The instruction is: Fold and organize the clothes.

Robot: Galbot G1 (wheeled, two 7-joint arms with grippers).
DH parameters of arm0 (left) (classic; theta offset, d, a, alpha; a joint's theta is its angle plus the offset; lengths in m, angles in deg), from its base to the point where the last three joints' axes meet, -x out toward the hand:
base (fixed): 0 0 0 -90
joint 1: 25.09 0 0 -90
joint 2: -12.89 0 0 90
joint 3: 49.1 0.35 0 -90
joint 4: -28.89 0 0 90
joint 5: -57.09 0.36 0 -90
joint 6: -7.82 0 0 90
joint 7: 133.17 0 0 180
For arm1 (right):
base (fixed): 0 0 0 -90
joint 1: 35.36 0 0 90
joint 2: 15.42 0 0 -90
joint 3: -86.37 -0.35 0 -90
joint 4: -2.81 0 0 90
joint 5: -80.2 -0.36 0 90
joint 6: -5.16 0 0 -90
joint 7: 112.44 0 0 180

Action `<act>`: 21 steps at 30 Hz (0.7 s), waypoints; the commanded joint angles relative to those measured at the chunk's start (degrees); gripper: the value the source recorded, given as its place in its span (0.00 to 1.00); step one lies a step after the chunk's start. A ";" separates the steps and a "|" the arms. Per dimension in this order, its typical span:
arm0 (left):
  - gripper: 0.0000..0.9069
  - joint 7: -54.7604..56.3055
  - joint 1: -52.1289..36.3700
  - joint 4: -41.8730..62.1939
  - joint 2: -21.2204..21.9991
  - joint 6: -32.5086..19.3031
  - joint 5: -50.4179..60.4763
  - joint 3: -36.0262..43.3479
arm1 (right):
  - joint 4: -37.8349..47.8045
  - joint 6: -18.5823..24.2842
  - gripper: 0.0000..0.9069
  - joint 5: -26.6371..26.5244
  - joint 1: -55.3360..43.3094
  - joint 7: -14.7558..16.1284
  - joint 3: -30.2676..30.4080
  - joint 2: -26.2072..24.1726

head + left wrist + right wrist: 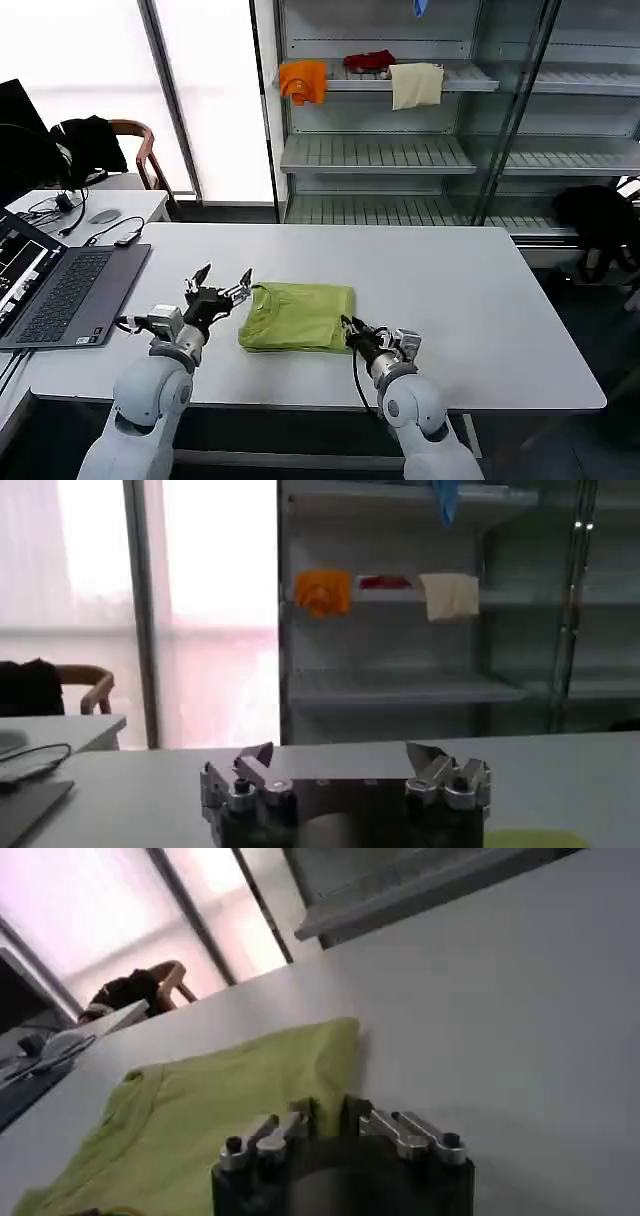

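Here, folded lime-green T-shirt [298, 317] near table's [480, 290] front edge; left gripper [222, 283] spread wide, empty, beside collar; right gripper [350, 327] pinched narrow on front right corner.

Blown-out window [200, 90] glare, soft wrist views

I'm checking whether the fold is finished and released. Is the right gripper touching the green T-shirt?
Touching. In the right wrist view the right gripper has its narrowly parted fingertips at the T-shirt edge, fabric between them; the head view agrees.
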 commanded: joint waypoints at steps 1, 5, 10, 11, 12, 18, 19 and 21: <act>1.00 -0.09 1.94 -1.27 -0.81 0.34 -0.60 -1.58 | -0.11 -0.02 0.00 -0.60 0.05 -2.26 -0.51 0.66; 1.00 -0.11 2.45 -1.51 -0.59 0.22 -0.42 -1.57 | -1.01 0.02 0.00 -0.33 -0.55 -1.91 -1.55 0.61; 1.00 -0.19 3.17 -1.60 -0.33 0.10 -0.15 -1.56 | -2.43 -0.08 0.00 -0.43 -1.69 -1.85 -3.30 -1.18; 1.00 -0.20 3.23 -1.62 -0.31 0.10 -0.09 -1.57 | -2.69 -0.11 0.00 -0.90 -1.74 -1.75 -3.73 -1.82; 1.00 -0.22 3.29 -1.63 -0.27 0.10 -0.08 -1.58 | -2.89 -0.13 0.00 -1.09 -1.61 -1.55 -4.22 -2.48; 1.00 -0.69 3.69 -1.39 -0.14 0.09 0.23 -1.63 | -5.26 -0.16 0.81 0.95 2.37 1.26 -4.74 -5.33; 1.00 -0.91 3.81 -1.35 -0.13 0.10 0.36 -1.69 | -6.16 -0.18 1.00 2.06 3.35 1.99 -4.55 -5.34; 1.00 -1.14 3.94 -1.32 -0.17 0.09 0.72 -1.77 | -7.26 -0.21 0.68 3.93 4.73 2.48 -4.51 -4.89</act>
